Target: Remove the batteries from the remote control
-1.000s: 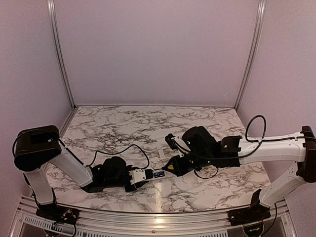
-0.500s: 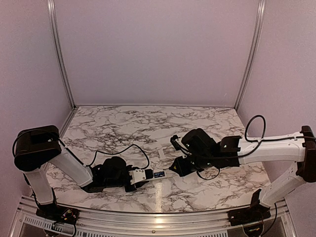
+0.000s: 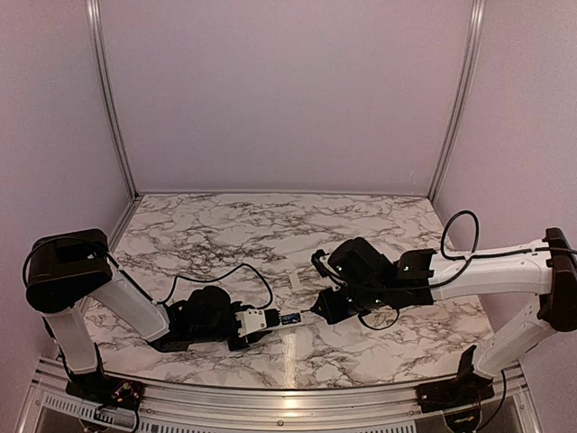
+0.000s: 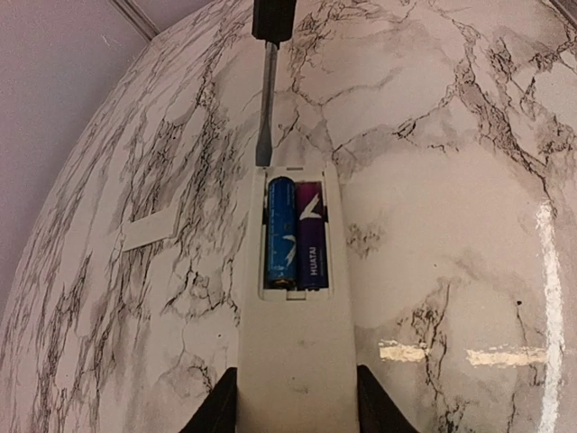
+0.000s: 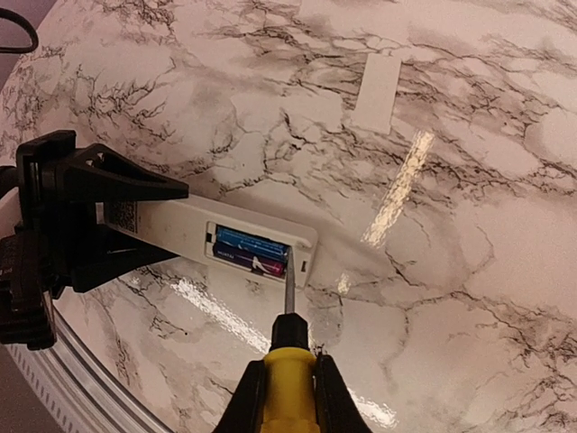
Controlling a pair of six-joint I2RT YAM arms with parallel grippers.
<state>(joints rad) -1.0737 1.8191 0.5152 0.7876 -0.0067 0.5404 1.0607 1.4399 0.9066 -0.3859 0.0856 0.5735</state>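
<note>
You are looking at a white remote control (image 4: 293, 361) on a white marble table (image 4: 433, 180) veined in dark grey. Of its 2 batteries (image 4: 280, 234), 1 is blue and 1 is purple, both with white markings. The screwdriver (image 5: 288, 383) has a yellow handle and black collar. The cover piece (image 4: 149, 232) is plain white.

Both arms are built of white tubular links joined by bulky black joint housings. The left arm (image 3: 131, 307) is topped by a large rounded black block (image 3: 65, 269). A thin black cable (image 3: 230, 265) is looped beside its wrist, and a second cable (image 3: 462, 213) is arched over the right arm (image 3: 491, 271). Black wedge-shaped fingers (image 4: 219, 413) are fitted to the left gripper (image 4: 293, 410).
</note>
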